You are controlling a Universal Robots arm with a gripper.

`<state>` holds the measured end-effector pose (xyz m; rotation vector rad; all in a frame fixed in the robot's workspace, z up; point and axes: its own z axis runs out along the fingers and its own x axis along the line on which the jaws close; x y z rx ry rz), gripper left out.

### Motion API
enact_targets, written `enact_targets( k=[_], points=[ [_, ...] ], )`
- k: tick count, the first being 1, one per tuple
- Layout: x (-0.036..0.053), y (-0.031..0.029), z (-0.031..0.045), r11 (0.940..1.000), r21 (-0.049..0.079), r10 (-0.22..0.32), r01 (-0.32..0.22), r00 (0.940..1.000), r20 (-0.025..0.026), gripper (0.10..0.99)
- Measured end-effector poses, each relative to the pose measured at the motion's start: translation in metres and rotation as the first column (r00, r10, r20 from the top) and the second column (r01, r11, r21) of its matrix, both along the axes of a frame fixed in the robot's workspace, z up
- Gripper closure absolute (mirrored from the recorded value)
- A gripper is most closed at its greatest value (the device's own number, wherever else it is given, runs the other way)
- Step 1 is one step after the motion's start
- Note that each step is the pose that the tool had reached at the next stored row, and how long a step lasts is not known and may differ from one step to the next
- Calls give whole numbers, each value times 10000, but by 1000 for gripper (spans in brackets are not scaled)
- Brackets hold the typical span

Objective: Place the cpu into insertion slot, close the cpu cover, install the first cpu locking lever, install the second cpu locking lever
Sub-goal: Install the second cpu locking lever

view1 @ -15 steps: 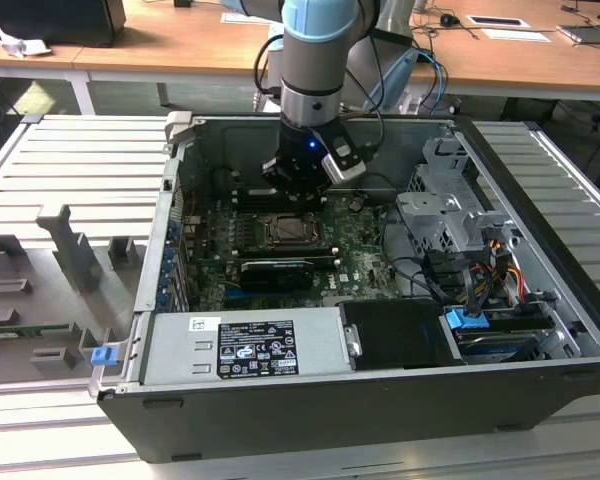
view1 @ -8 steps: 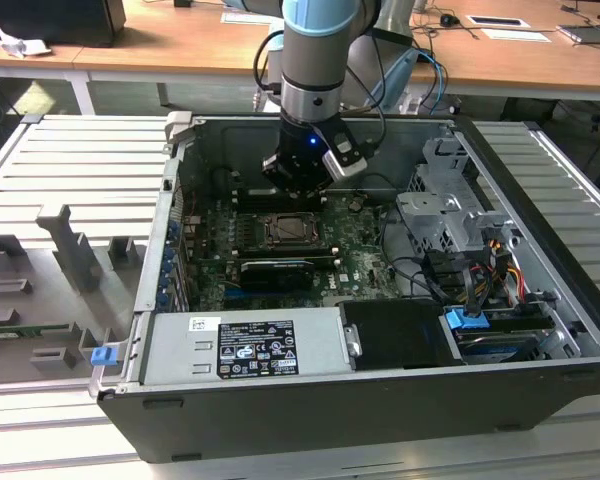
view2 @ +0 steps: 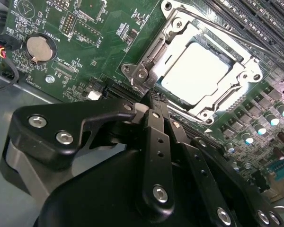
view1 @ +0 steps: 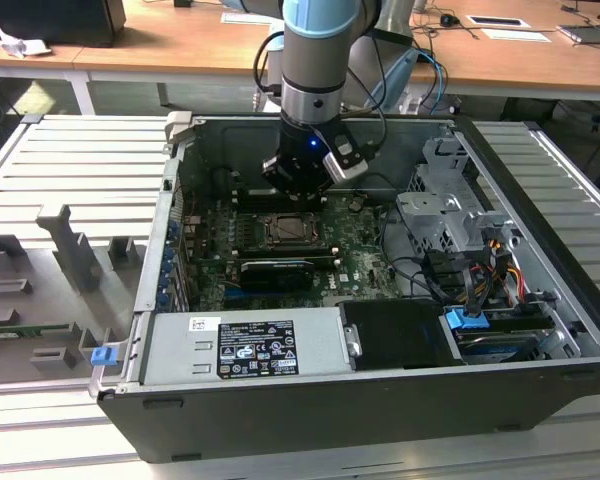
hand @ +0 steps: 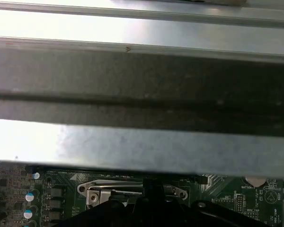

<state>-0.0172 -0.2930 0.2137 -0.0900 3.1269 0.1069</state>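
In the exterior view, the arm reaches down into an open computer case [view1: 380,400], and its gripper [view1: 298,190] hangs just above the insertion slot [view1: 292,230] on the green motherboard [view1: 355,262]. A grey power supply [view1: 245,345] lies along the near side of the case, and a metal drive cage [view1: 445,215] stands toward the exterior view's right.

In the second wrist view, the cpu [view2: 195,71] already sits in the slot, its pale face showing through the window of the cpu cover [view2: 154,52], which lies flat around it. The black fingers [view2: 158,116] are pressed together (nothing between them), their tips at the cover's corner, near a thin locking lever [view2: 213,26] running along the cover's edge. A round coin battery [view2: 39,48] sits well apart on the board.

In the first wrist view, the case's metal wall [hand: 142,146] rises beyond the cover [hand: 113,189].
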Motion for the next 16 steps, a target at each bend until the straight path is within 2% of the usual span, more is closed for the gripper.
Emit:
enact_targets(
  k=[8, 9, 11, 12, 16],
  points=[
    [0, -44, 0, 10000, 1, -1, 1, 10000, 1, 980],
    [-1, -47, 25, 10000, 1, -2, 2, 10000, 0, 980],
    [0, -47, 200, 10000, 2, -1, 1, 10000, 1, 980],
    [0, -47, 235, 10000, 2, 0, 0, 10000, 0, 980],
    [-1, -76, 239, 10000, 1, -1, 1, 10000, 1, 980]
  ],
)
